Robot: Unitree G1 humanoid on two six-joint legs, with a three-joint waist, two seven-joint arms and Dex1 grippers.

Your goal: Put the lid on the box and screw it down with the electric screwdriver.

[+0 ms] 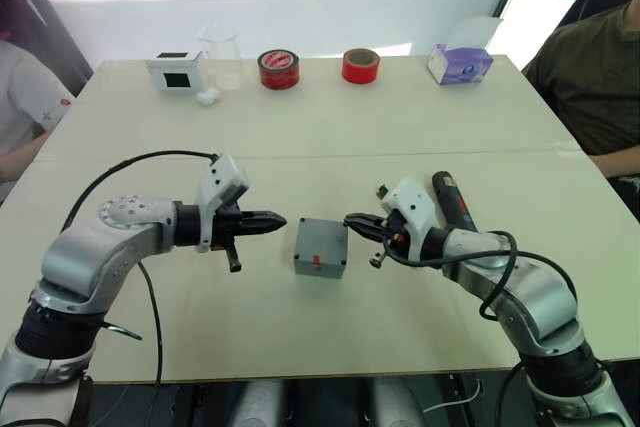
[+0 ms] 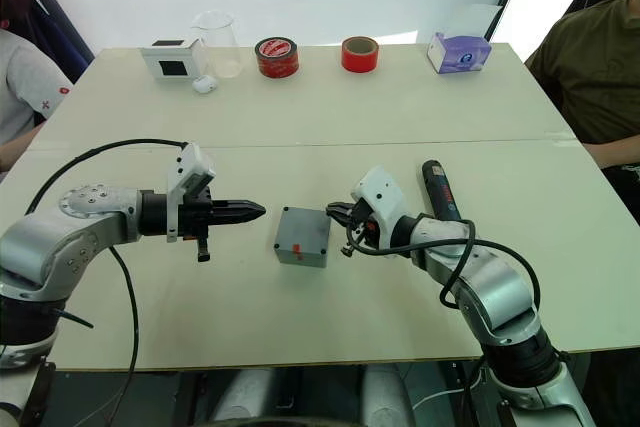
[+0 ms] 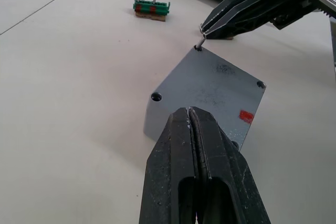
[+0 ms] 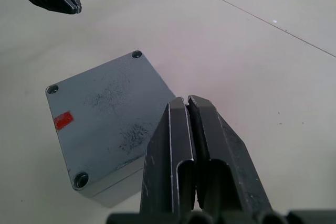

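Note:
The grey box [image 1: 320, 247] stands mid-table with the lid [image 3: 210, 85] lying flat on top, its corner screw holes showing and a small red mark near the front edge. My left gripper [image 1: 279, 220] is shut and empty, pointing at the box from its left, a short gap away. My right gripper [image 1: 350, 222] is shut on a small screw [image 3: 200, 43], held at the box's far right corner hole. The black electric screwdriver [image 1: 453, 199] lies on the table behind my right forearm.
A small green terminal block [image 3: 151, 8] lies just beyond the box. Along the far edge stand a white box with a black screen [image 1: 177, 70], a clear beaker [image 1: 221, 55], two red tape rolls [image 1: 279, 69], and a purple tissue box [image 1: 460, 62]. People sit at both sides.

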